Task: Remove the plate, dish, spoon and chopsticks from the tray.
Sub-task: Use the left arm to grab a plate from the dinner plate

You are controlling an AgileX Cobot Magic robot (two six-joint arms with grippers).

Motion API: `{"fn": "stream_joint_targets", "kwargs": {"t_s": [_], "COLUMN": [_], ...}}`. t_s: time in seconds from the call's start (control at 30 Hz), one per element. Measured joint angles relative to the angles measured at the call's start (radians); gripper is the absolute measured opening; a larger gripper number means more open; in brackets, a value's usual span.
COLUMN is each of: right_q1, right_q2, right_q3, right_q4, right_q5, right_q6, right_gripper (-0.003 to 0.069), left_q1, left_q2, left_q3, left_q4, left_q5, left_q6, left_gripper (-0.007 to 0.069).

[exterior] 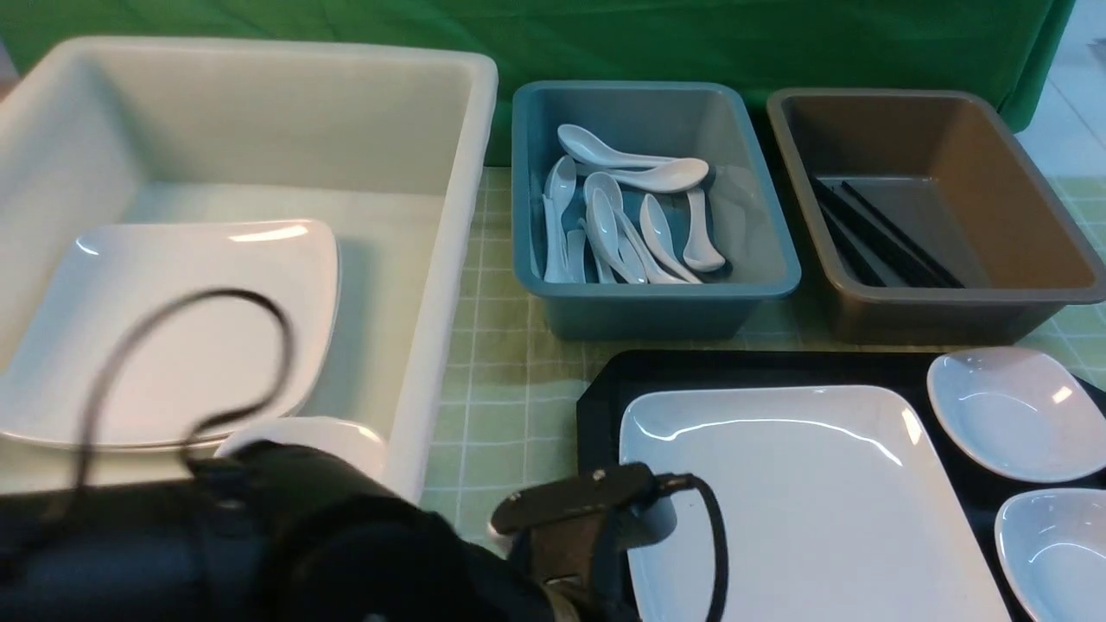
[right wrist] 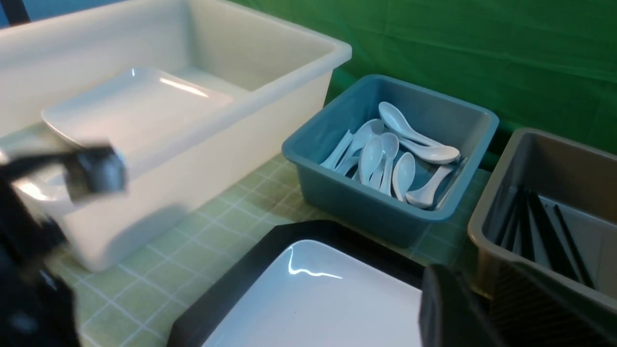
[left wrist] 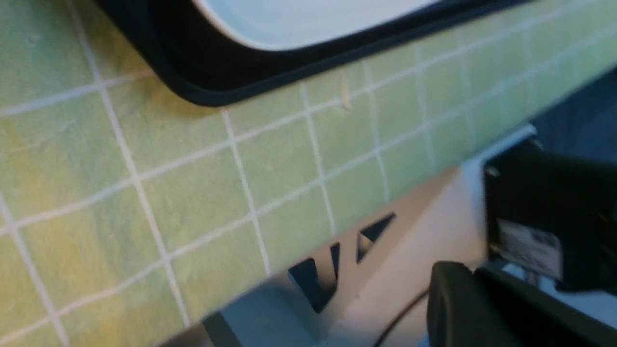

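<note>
The large white plate [exterior: 795, 492] lies on the black tray [exterior: 605, 389], with two small white dishes [exterior: 1011, 415] [exterior: 1058, 544] at the tray's right side. No spoon or chopsticks show on the visible part of the tray. In the left wrist view my left gripper [left wrist: 475, 272] is blurred over the table's front edge, short of the tray's corner [left wrist: 202, 82]. Its fingers are close together and empty. My right gripper [right wrist: 487, 279] hovers toward the tray's near side, well short of the brown bin. Its jaws stand a little apart, holding nothing.
The big white bin [exterior: 449, 259] at left holds another large plate [exterior: 173, 337] and a small white dish [exterior: 302, 436]. Several spoons fill the blue bin [exterior: 657, 302]. Black chopsticks lie in the brown bin [exterior: 950, 311]. My left arm [exterior: 259, 536] crosses the near left.
</note>
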Motion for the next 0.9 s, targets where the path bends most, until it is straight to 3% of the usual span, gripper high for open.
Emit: {"fn": "stream_joint_targets", "kwargs": {"t_s": [0.2,0.4,0.73,0.9], "right_q1": [0.000,0.000,0.000,0.000], "right_q2": [0.000,0.000,0.000,0.000], "right_q3": [0.000,0.000,0.000,0.000], "right_q4": [0.000,0.000,0.000,0.000], "right_q5": [0.000,0.001,0.002,0.002], "right_q6": [0.000,0.000,0.000,0.000], "right_gripper": [0.0156,0.0165,0.0178,0.0185], "left_q1": [-0.001,-0.001,0.000,0.022], "left_q2": [0.170,0.212,0.226,0.226], "left_q3": [0.000,-0.001,-0.001,-0.001], "left_q4": [0.031,0.081,0.364,0.399], "left_q5": [-0.153,-0.192,-0.249,-0.238], "left_q6": [-0.084,-0.195,-0.537,-0.591], "left_gripper": [0.0254,0.0381,0.0372,0.0332]}}
